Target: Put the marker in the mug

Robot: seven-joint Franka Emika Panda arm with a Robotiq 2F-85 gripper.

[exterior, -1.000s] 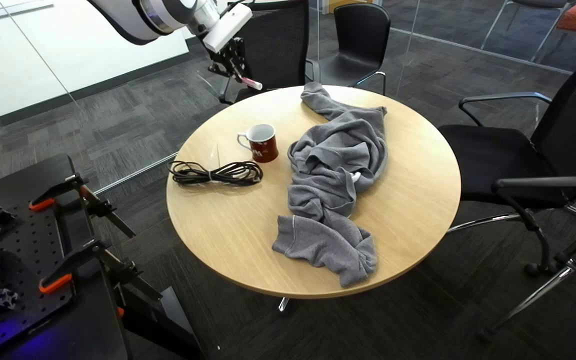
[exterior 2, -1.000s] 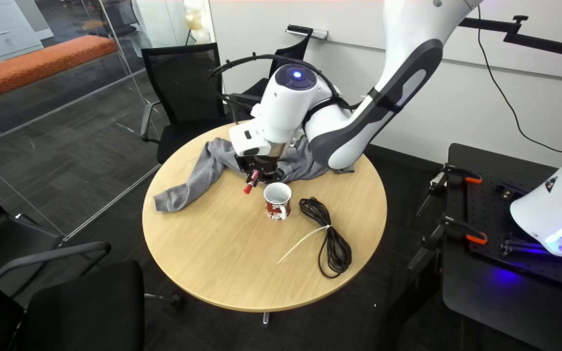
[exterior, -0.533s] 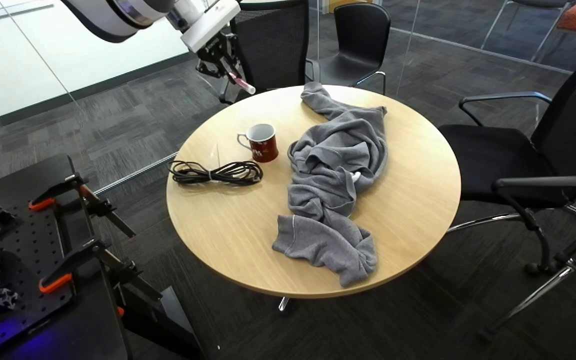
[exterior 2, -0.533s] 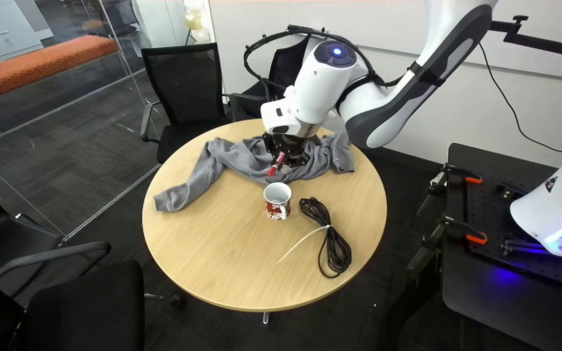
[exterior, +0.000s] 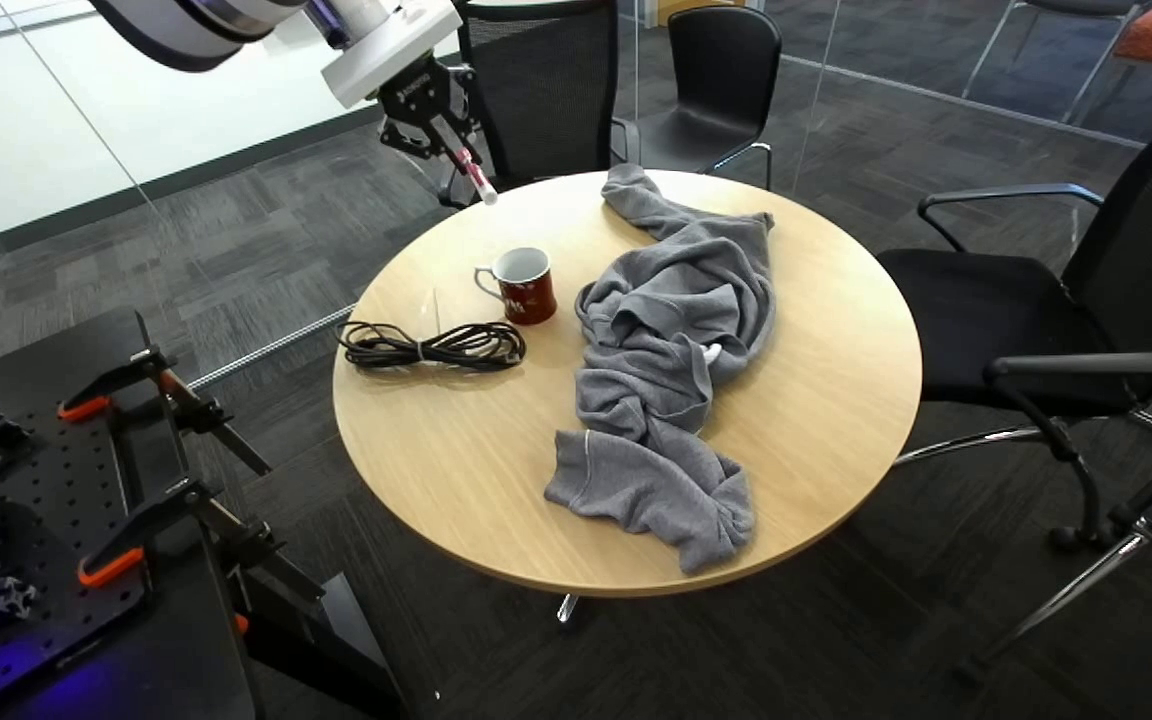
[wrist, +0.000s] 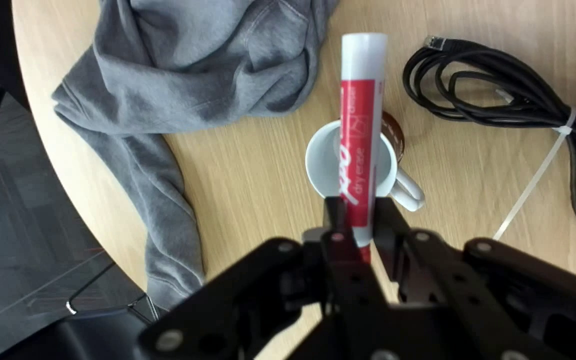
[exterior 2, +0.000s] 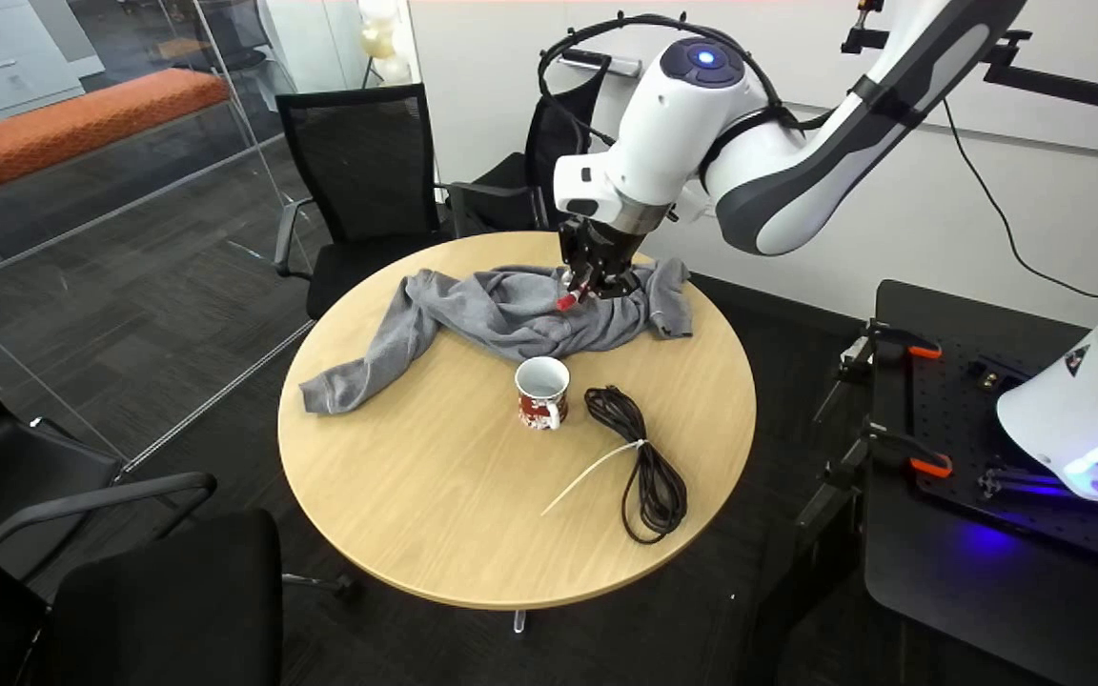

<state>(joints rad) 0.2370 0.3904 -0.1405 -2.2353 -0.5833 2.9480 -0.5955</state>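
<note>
1. Since a second ago, the gripper [wrist: 360, 215] has shifted sideways in the second exterior view, its marker [exterior: 476, 177] tipping more steeply; the mug [exterior: 528, 296] has not moved.
2. Jaws closed on the marker near one end, the gripper holds it aloft, the white end jutting ahead and slanting down.
3. Below the gripper, the mug stands upright, its mouth partly behind the marker in the wrist view. That overlap alone may not mean alignment.
4. The step, apparently, is lining up: carry the white end over the mouth, stand the marker straighter, and lower it inside the rim before easing the jaws apart.
5. To the gripper's right in the wrist view lies the cable [wrist: 543, 107], to its left the sweater [wrist: 193, 80]; a near-vertical descent should clear both.
</note>
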